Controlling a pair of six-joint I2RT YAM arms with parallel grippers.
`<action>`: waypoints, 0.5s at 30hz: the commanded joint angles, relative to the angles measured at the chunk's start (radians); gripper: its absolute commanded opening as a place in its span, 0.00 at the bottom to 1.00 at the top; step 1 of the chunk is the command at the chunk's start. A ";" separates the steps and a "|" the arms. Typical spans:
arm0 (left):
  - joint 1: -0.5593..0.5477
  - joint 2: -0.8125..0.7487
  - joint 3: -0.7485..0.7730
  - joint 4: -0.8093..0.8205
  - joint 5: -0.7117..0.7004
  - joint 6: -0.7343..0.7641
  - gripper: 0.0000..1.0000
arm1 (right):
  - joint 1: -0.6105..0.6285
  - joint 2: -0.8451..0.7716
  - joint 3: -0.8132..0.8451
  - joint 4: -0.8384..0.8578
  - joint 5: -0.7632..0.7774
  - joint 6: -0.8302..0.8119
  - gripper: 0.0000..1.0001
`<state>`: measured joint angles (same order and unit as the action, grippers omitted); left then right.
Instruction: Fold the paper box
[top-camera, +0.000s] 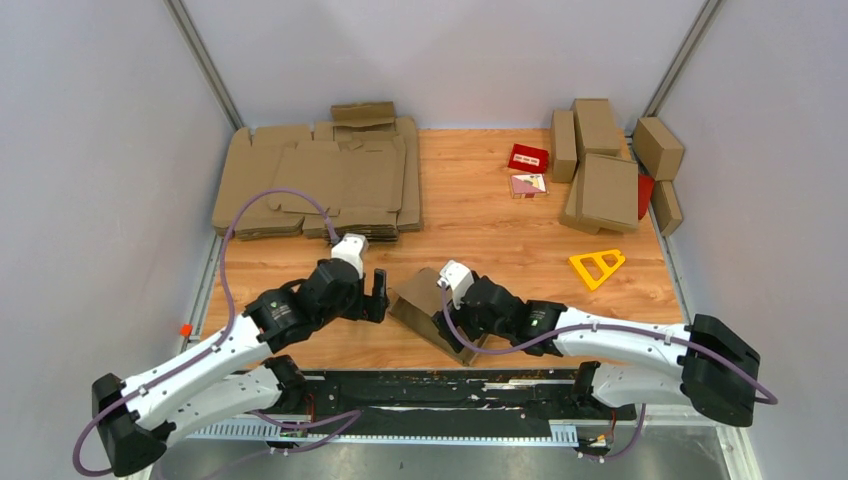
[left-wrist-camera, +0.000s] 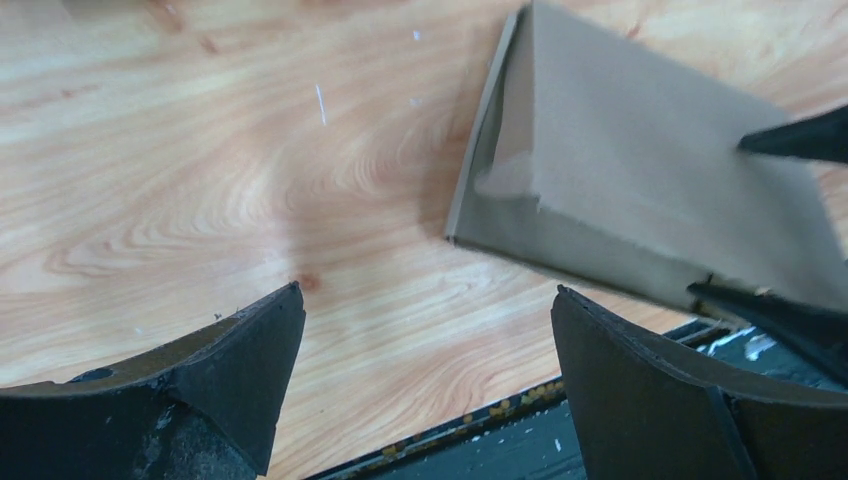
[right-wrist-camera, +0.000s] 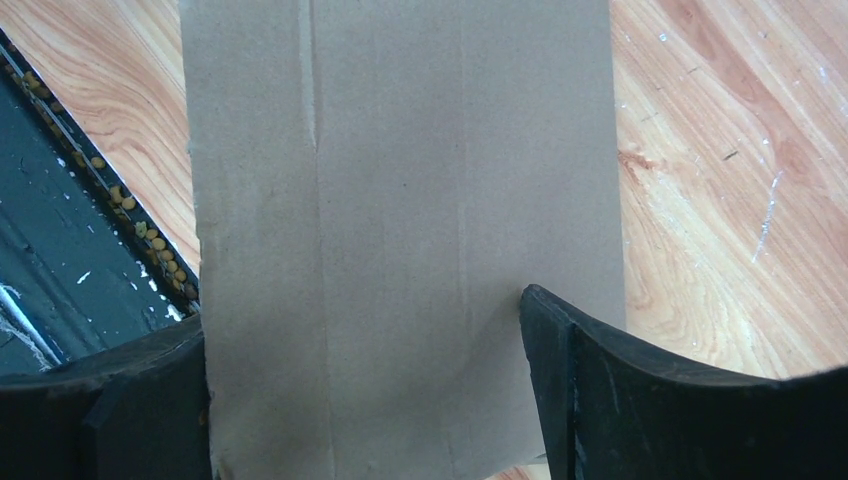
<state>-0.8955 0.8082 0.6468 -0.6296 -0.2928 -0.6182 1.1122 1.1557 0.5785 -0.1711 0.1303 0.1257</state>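
Note:
The paper box (top-camera: 420, 303) is a shallow, folded brown cardboard box lying at an angle near the table's front edge. In the left wrist view the paper box (left-wrist-camera: 650, 170) shows its not fully closed lid and one side wall. My left gripper (top-camera: 378, 297) hangs just left of it, open, with only bare wood between its fingers (left-wrist-camera: 250, 360). My right gripper (top-camera: 452, 335) stands at the box's near right end with its jaws wide apart, astride it. In the right wrist view the paper box (right-wrist-camera: 400, 150) fills the gap of the right gripper (right-wrist-camera: 362, 310), and one finger (right-wrist-camera: 580, 380) overlaps the top face.
A thick pile of flat brown blanks (top-camera: 320, 185) lies at the back left. Several folded boxes (top-camera: 605, 170) are stacked at the back right, next to a small red carton (top-camera: 528, 157). A yellow triangular piece (top-camera: 597, 266) lies right of centre. A black strip (top-camera: 450, 385) runs along the near edge.

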 joint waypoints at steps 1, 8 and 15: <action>0.056 -0.033 0.076 -0.050 -0.016 0.051 1.00 | 0.006 0.031 -0.027 0.010 -0.062 0.025 0.88; 0.210 0.018 0.055 0.100 0.141 0.098 1.00 | 0.006 0.092 -0.039 0.026 -0.151 0.047 1.00; 0.241 0.147 0.051 0.267 0.243 0.137 1.00 | 0.006 0.157 -0.027 0.045 -0.180 0.047 1.00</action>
<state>-0.6640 0.9012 0.6968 -0.5041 -0.1360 -0.5282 1.1122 1.2640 0.5694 -0.1051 0.0364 0.1287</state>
